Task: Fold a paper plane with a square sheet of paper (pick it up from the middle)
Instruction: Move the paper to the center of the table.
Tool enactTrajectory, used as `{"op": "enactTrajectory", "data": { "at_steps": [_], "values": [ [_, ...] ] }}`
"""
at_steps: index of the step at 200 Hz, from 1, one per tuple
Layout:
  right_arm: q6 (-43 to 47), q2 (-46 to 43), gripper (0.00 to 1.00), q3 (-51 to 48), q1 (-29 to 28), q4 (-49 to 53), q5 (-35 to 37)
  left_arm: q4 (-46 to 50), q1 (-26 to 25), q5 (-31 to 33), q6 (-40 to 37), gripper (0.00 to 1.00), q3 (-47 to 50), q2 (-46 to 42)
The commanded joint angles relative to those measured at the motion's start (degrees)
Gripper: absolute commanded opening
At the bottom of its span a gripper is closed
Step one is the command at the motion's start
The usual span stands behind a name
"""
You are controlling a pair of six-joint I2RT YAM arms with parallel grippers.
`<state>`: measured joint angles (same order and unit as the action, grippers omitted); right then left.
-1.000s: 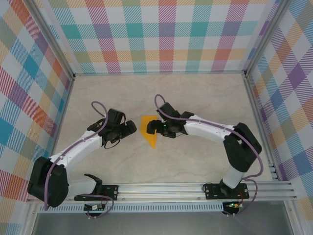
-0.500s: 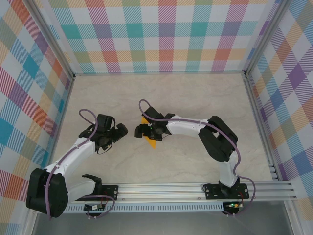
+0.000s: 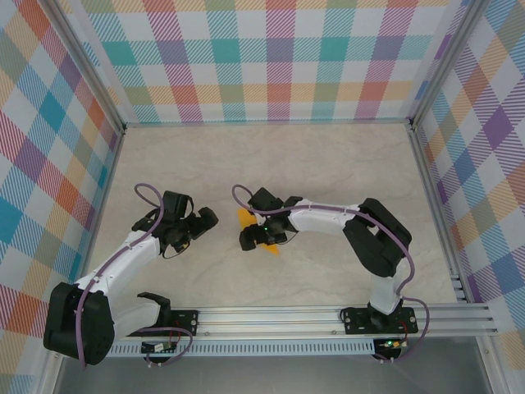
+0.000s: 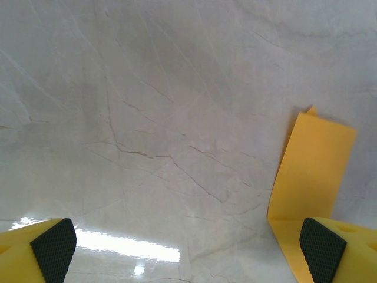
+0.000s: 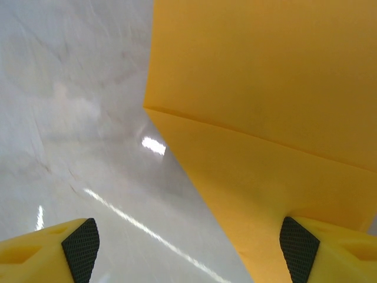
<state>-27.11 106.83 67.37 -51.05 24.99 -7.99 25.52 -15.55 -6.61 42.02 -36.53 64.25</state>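
One orange paper (image 3: 243, 217), folded with a straight crease across it, lies near the middle of the table (image 3: 344, 164), slightly toward the near edge. My right pincer (image 3: 253, 239) hangs directly over it, jaws spread wide and grasping nothing. In its wrist view the paper runs under one pad (image 5: 299, 244); whether they touch I cannot tell. My left pincer (image 3: 205, 220) sits just beside the paper's left side, jaws fully released over bare table, holding nothing.
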Motion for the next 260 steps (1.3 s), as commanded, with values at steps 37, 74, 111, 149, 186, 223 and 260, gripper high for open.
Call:
{"op": "enactTrajectory", "data": {
  "at_steps": [37, 74, 111, 149, 186, 223, 260],
  "values": [
    [-3.5, -11.5, 0.82, -3.0, 1.1, -2.7, 0.2, -3.5, 1.0, -5.6, 0.1, 1.00, -0.1, -0.7],
    [-13.0, -11.0, 0.77, -6.4, 1.2, -8.4, -0.1, -4.6, 0.8, -8.6, 0.7, 1.00, -0.3, -0.6],
    [-13.7, -8.3, 0.77, -5.0, 1.6, -8.6, 1.3, -5.1, 0.0, -9.2, 1.2, 1.00, -0.2, -0.3],
    [-14.2, -6.9, 0.77, -5.9, 2.9, -9.0, 1.5, -6.3, -1.2, -10.2, 1.6, 1.00, 0.0, 0.5],
    [-13.2, -5.8, 0.77, -6.9, 4.2, -10.0, -0.3, -8.5, -2.7, -12.0, 1.4, 1.00, 0.3, 1.2],
    [-12.9, -4.0, 0.77, -7.3, 5.8, -11.2, -2.9, -11.4, -4.1, -13.9, 1.3, 1.00, 0.5, 2.9],
    [-13.9, -3.2, 0.76, -8.7, 6.6, -12.4, -3.6, -13.4, -5.8, -15.5, 2.5, 0.98, 0.5, 4.7]
  ]
}}
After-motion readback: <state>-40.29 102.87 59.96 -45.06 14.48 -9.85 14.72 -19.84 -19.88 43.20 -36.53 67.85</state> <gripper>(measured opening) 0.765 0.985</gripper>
